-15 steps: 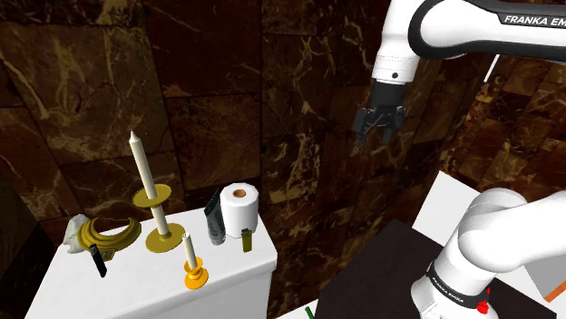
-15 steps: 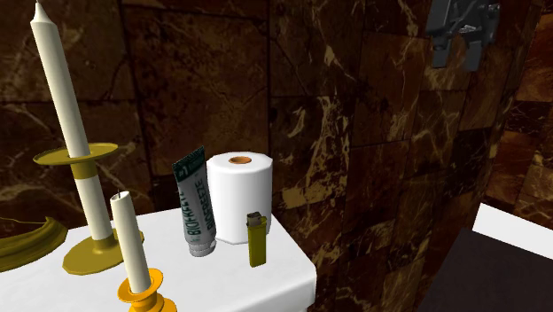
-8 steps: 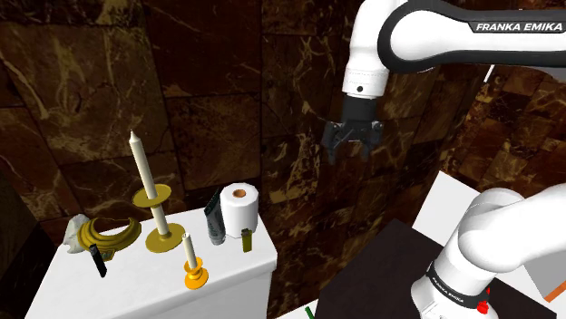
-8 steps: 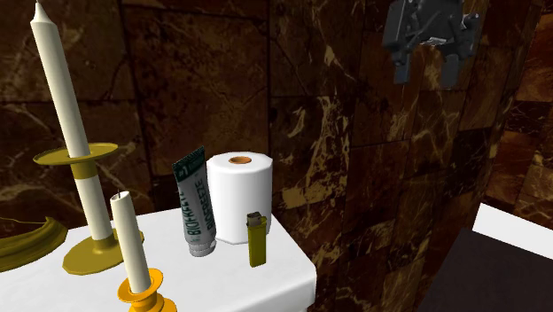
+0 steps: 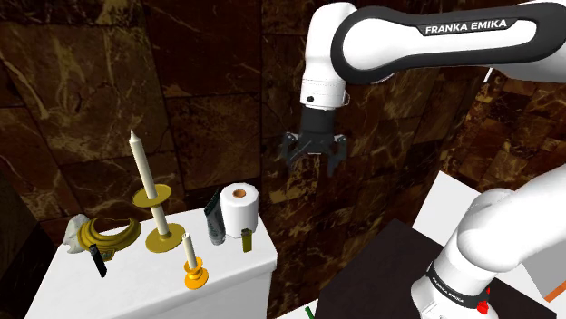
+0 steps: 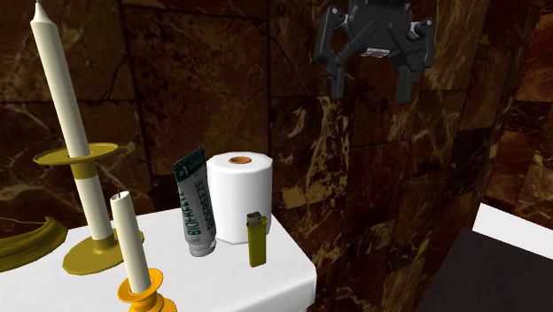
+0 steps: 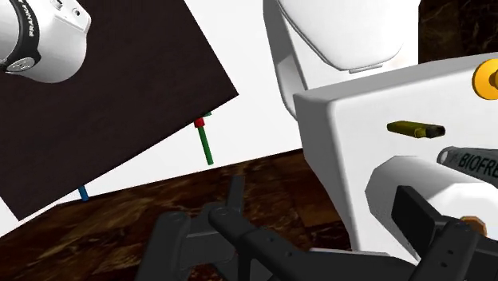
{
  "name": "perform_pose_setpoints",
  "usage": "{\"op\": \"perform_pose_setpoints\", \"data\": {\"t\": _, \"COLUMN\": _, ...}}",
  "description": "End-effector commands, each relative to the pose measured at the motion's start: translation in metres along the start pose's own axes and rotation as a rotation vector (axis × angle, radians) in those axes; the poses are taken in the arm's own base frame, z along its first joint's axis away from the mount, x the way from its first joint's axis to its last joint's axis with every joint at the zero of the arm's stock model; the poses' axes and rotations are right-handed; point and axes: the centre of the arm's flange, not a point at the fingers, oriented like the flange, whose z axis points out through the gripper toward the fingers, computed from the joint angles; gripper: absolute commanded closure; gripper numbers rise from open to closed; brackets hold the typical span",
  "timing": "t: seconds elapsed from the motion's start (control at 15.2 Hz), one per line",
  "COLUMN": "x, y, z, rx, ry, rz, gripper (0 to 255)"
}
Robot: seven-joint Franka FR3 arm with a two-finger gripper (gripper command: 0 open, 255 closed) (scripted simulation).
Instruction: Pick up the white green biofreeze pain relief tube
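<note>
Brown veined stone walls (image 5: 181,91) behind a white cabinet top (image 6: 226,285), tube (image 6: 195,206) beside paper roll (image 6: 239,199), pincer (image 6: 371,90) wide apart aloft.

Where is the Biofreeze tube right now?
In the second exterior view, the Biofreeze tube stands on end on the white top, just left of the toilet roll, near the lighter.

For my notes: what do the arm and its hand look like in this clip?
The arm has rounded, glossy white links with dark joints. A black band on it carries white FRANKA EMIKA lettering. The hand is all black, with two angular fingers.
</note>
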Motion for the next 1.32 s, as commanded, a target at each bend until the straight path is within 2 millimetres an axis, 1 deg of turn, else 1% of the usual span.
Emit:
{"op": "perform_pose_setpoints", "data": {"t": 0.0, "x": -0.001, "y": -0.023, "z": 0.009, "rx": 0.007, "ry": -0.014, "rz": 0.046, "gripper": 0}}
{"op": "perform_pose_setpoints", "data": {"t": 0.53, "x": 0.002, "y": -0.119, "z": 0.038, "rx": 0.033, "ry": -0.066, "rz": 0.214, "gripper": 0}}
{"op": "perform_pose_setpoints", "data": {"t": 1.06, "x": 0.021, "y": -0.215, "z": 0.065, "rx": 0.058, "ry": -0.118, "rz": 0.382, "gripper": 0}}
{"op": "perform_pose_setpoints", "data": {"t": 1.12, "x": 0.023, "y": -0.224, "z": 0.068, "rx": 0.061, "ry": -0.124, "rz": 0.400, "gripper": 0}}
{"op": "perform_pose_setpoints", "data": {"t": 1.25, "x": 0.025, "y": -0.224, "z": 0.078, "rx": 0.061, "ry": -0.124, "rz": 0.400, "gripper": 0}}
